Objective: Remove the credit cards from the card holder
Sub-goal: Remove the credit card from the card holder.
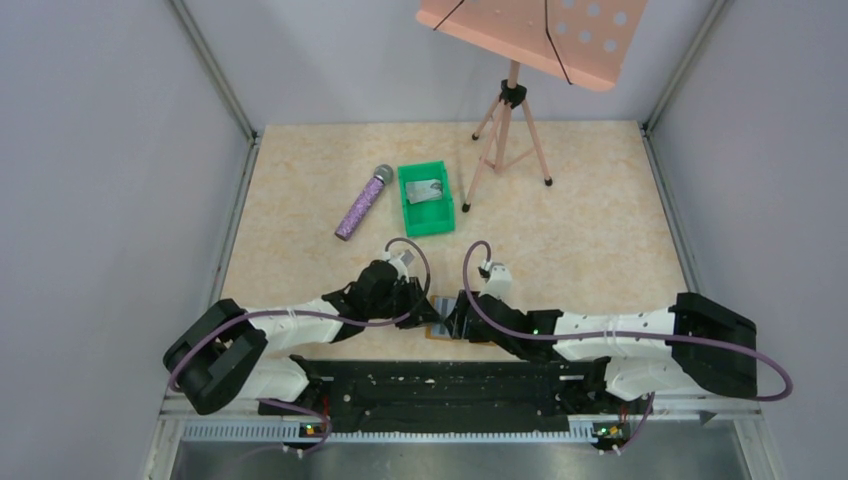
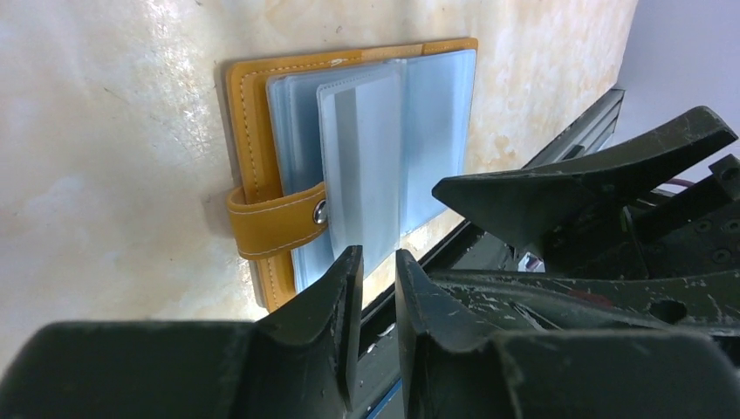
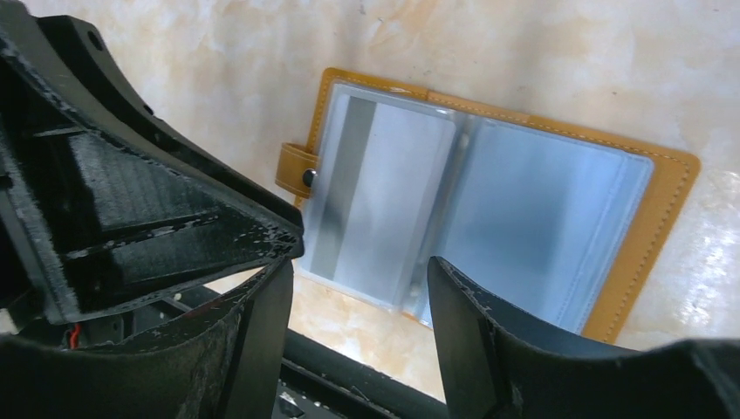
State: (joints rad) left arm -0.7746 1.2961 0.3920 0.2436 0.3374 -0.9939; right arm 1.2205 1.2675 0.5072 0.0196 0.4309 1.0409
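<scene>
Top external view: both arms fold inward and meet over the card holder (image 1: pixel 441 312), which lies open on the table (image 1: pixel 600 220) close to the near edge, about midway between the two bases. Farther back stands a green bin (image 1: pixel 405 200) with a loose card (image 1: pixel 428 190) lying flat inside. A purple glitter microphone (image 1: pixel 362 203) lies just left of the bin, and a pink music stand (image 1: pixel 520 40) rises on its tripod to the right.

Left wrist view: the holder is spread flat, tan leather outside and pale blue-grey sleeves inside, with its clasp tab (image 2: pixel 275 223) folded over the sleeves' edge. The left gripper (image 2: pixel 378 271) hangs at the holder's near edge. Its fingers are only slightly apart and nothing shows in the narrow gap between them. Whether a fingertip touches a sleeve cannot be told.

Right wrist view: a silvery card (image 3: pixel 375 192) with a darker stripe sits in the sleeve on the clasp side. The right gripper (image 3: pixel 358 297) has its fingers spread wide with nothing clamped, and the sleeves' near edge shows in the gap. The left gripper's finger sits just beside it.
</scene>
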